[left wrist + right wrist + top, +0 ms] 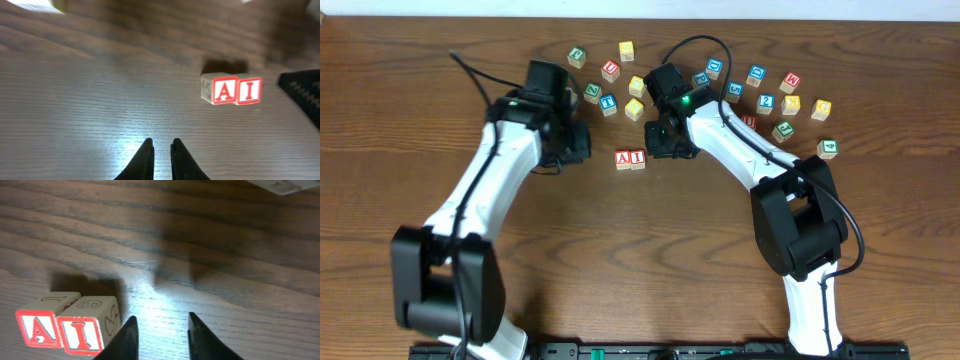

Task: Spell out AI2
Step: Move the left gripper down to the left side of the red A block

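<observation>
The red "A" cube (623, 158) and the red "I" cube (637, 158) stand side by side, touching, reading "AI" on the wooden table. They also show in the left wrist view, A (224, 90) and I (249, 90), and in the right wrist view, A (37, 328) and I (82, 332). My right gripper (666, 146) (160, 322) is open and empty, just right of the I cube. My left gripper (578, 143) (161, 145) is shut and empty, left of the pair. Several blue-lettered cubes lie at the back; I cannot read which bears the "2".
A scatter of red, blue, green and yellow letter cubes (766, 102) (609, 70) lies along the far side of the table, from behind the left gripper to the far right (828, 148). The right arm's dark body shows at the edge of the left wrist view (305, 95).
</observation>
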You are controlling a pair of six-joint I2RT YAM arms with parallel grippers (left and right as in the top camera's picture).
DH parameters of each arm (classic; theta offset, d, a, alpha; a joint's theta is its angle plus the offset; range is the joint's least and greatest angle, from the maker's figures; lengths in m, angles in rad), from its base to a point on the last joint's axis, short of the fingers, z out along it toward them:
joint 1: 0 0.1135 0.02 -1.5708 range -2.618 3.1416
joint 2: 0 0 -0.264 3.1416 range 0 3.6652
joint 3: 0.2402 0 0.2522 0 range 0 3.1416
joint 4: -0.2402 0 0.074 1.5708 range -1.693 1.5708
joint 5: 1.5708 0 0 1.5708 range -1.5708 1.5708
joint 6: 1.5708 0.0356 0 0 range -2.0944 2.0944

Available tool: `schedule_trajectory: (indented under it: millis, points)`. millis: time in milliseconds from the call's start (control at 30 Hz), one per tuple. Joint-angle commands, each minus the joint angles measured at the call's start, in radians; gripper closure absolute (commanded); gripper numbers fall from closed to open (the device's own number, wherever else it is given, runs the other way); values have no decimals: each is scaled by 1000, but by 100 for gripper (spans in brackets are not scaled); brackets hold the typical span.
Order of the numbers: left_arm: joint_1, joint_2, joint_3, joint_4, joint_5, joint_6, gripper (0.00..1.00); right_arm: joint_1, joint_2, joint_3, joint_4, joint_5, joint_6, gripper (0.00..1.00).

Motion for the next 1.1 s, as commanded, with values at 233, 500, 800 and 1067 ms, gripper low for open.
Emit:
schedule_trajectory:
  millis: [233,500,800,1067]
  points:
    - [-43,101,-10,20,10,-8,87,-8,1,-19,29,43,9,63]
    - [-44,165,-10,48,61,-8,92,-8,1,-19,30,43,8,59]
    - [-73,175,-10,87,76,-8,92,-7,1,-20,32,43,8,57]
    - [-110,190,-10,132,68,-7,92,-7,1,-20,32,42,8,57]
